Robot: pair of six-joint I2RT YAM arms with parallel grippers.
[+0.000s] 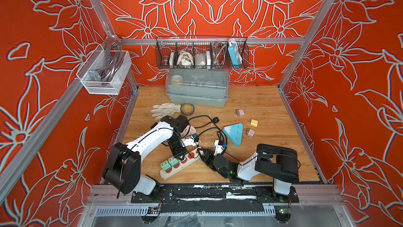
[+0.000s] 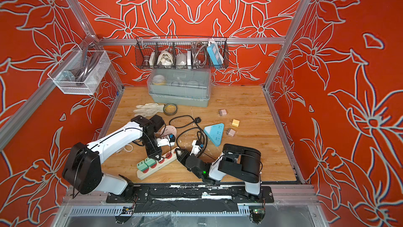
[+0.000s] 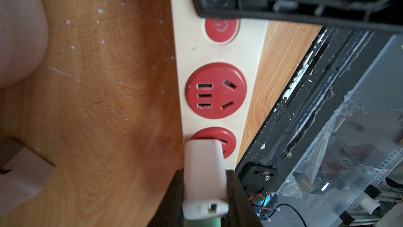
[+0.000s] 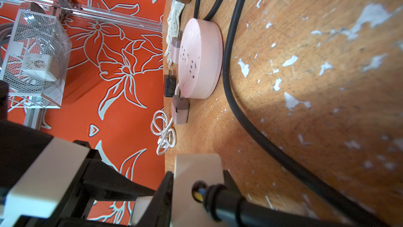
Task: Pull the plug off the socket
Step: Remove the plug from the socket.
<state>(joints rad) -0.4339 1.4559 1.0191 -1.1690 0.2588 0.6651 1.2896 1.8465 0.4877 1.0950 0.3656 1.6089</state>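
You have a white knitted work glove (image 1: pixel 164 108) lying just beside a roll of dark tape (image 1: pixel 187 109) on the wooden desk (image 1: pixel 261 101), near a grey lidded plastic box (image 1: pixel 196 93). Above it hangs a black wire basket (image 1: pixel 201 67); a yellow cube charger (image 1: pixel 254 123) sits well apart from them.

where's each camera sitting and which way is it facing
Top views: high above the front, looking down at the table; left arm, right arm show.
Left wrist: above the power strip, looking down; left hand clamps a white plug.
Right wrist: low, looking along the table at a pink socket; right hand grips the power strip's end.
Shared: power strip shows in all views.
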